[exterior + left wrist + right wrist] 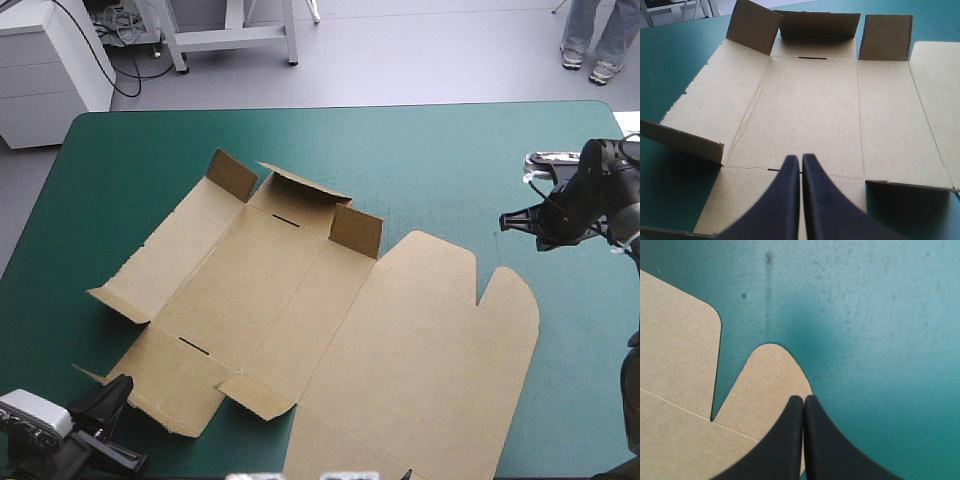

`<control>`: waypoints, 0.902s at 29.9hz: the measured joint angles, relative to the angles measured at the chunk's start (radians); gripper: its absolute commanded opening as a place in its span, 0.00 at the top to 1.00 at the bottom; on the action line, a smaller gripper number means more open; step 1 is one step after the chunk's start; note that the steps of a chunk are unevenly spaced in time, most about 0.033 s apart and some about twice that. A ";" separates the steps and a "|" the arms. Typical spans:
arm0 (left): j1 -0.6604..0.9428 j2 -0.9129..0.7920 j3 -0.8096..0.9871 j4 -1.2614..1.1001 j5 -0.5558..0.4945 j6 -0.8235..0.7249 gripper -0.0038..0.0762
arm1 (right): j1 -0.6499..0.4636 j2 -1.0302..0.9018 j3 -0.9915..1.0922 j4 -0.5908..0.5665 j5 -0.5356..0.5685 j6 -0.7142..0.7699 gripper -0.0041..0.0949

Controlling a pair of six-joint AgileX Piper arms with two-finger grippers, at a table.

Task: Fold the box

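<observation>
The brown box (300, 300) lies as a cut sheet in the middle of the table, its base flat. Three short flaps (356, 230) stand raised along its far end, and small corner flaps (117, 304) tilt up on the near side. The wide lid panel with a rounded tab (510, 300) lies flat toward the right. My left gripper (112, 392) hovers shut at the sheet's near left corner; in its own view the gripper (801, 158) points across the base (810, 105). My right gripper (508, 222) is shut above the rounded tab (765, 385), holding nothing.
The teal-green cover (450, 160) shows round the sheet except at the near side. The table's far edge (330, 108) runs straight. Its right edge lies close behind my right arm.
</observation>
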 measured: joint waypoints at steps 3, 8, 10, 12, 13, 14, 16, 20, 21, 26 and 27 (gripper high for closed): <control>0.000 0.000 0.000 0.000 0.000 0.000 0.96 | 0.000 0.000 0.000 0.000 -0.002 0.000 0.98; 0.000 0.000 0.000 0.000 -0.001 0.000 0.96 | 0.000 0.000 -0.004 0.015 -0.002 -0.015 0.98; 0.000 0.000 0.000 0.000 -0.001 0.000 0.96 | 0.000 0.001 -0.020 0.044 0.003 -0.036 0.98; 0.000 0.000 0.000 0.000 -0.001 0.000 0.96 | 0.004 0.002 -0.045 0.072 0.010 -0.058 0.98; 0.000 0.000 0.000 0.000 -0.001 0.000 0.96 | 0.009 0.002 -0.060 0.084 0.015 -0.066 0.98; 0.000 0.000 0.000 0.000 -0.001 0.000 0.96 | 0.018 0.002 -0.080 0.090 0.023 -0.075 0.97; 0.000 0.000 0.000 0.000 -0.001 0.000 0.96 | 0.045 0.002 -0.130 0.096 0.036 -0.088 0.97; 0.000 0.000 0.000 0.000 -0.001 0.000 0.96 | 0.105 0.002 -0.228 0.098 0.044 -0.118 0.97; 0.000 0.000 0.000 0.000 -0.001 0.000 0.96 | 0.120 0.002 -0.251 0.098 0.045 -0.125 0.97; 0.000 0.000 0.000 0.000 -0.001 0.000 0.96 | 0.179 0.002 -0.335 0.098 0.050 -0.138 0.97; 0.000 0.000 0.000 0.000 -0.001 0.000 0.96 | 0.189 0.002 -0.344 0.098 0.051 -0.140 0.97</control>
